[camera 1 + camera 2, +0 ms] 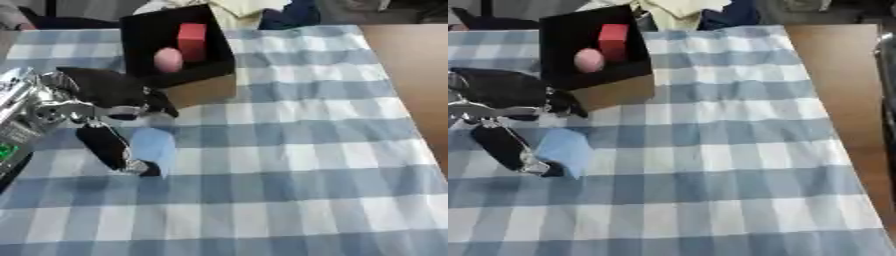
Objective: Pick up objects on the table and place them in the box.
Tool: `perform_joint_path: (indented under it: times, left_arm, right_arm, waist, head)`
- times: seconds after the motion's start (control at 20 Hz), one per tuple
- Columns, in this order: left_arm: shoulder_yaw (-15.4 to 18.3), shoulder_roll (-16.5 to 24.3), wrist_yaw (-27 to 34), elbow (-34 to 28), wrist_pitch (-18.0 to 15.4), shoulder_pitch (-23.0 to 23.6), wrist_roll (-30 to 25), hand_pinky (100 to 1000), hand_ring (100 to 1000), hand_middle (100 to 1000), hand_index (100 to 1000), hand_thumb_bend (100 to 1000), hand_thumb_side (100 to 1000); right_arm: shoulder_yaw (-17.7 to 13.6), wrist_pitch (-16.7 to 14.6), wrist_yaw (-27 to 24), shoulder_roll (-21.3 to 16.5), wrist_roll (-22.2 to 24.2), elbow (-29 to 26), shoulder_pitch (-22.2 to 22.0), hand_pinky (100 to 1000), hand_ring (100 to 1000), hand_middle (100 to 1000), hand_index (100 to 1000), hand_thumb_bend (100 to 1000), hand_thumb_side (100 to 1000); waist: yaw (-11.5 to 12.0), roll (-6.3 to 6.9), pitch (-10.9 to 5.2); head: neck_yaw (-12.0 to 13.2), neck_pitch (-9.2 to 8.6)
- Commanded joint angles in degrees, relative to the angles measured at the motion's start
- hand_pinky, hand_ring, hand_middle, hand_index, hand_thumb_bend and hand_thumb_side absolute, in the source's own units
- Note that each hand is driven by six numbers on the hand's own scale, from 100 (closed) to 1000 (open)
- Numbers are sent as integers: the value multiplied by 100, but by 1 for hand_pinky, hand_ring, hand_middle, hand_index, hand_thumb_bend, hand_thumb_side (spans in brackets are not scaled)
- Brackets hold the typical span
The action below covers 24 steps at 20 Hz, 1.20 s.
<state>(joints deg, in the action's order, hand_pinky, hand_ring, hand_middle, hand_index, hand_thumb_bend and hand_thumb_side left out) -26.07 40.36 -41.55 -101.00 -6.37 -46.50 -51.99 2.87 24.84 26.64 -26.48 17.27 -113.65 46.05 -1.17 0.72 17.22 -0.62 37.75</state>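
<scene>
A: How does the thing on the table look?

B: It is a light blue object [563, 150], with flat faces and a matte surface, maybe soft like foam. It lies on the blue and white checkered cloth [297, 165], just in front of the box [203, 90].

A: And the hand?

B: The left hand [109, 107] is black with silver joints, shiny metal. Its fingers and thumb are spread open beside the light blue object, so it is not grasping it. The object is not lifted from the cloth.

A: What is in the box?

B: The box is cardboard, black inside and brown outside. It holds 2 things: a red block [192, 40] standing upright and a pink round ball [168, 59] beside it. The right hand is only partly visible, at the right edge.
</scene>
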Motion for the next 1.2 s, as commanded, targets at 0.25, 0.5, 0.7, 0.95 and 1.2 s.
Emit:
perform_joint_path:
  times: [0.25,0.5,0.7,0.95,1.2]
  left_arm:
    - [92,113,-115,8,14,-175,2,822,905,887,980,531,695]
    - [-38,94,-484,474,-249,-164,2,866,924,898,996,561,665]
    - [-84,27,-787,831,-494,-175,2,871,926,898,996,584,671]
    - [-119,-55,-1047,1135,-631,-201,2,875,925,895,993,603,667]
    - [-116,-129,-1319,1370,-691,-201,2,873,923,889,988,611,668]
  right_arm:
    - [-32,13,20,-28,31,-94,77,912,869,801,947,100,1000]
    - [-32,11,21,-18,33,-94,94,912,869,797,945,100,1000]
    - [-31,14,16,-3,35,-94,104,912,868,793,941,100,1000]
    - [-35,15,9,16,29,-94,111,912,868,792,941,100,1000]
    - [-47,18,0,38,9,-94,111,911,868,789,938,100,1000]
  waist:
    - [-14,8,-112]
    - [-48,2,-93]
    - [-66,-5,-73]
    - [-76,-12,-64]
    - [-89,-16,-65]
  head:
    - [-3,25]
    - [17,7]
    - [34,-19]
    - [50,-41]
    - [48,-56]
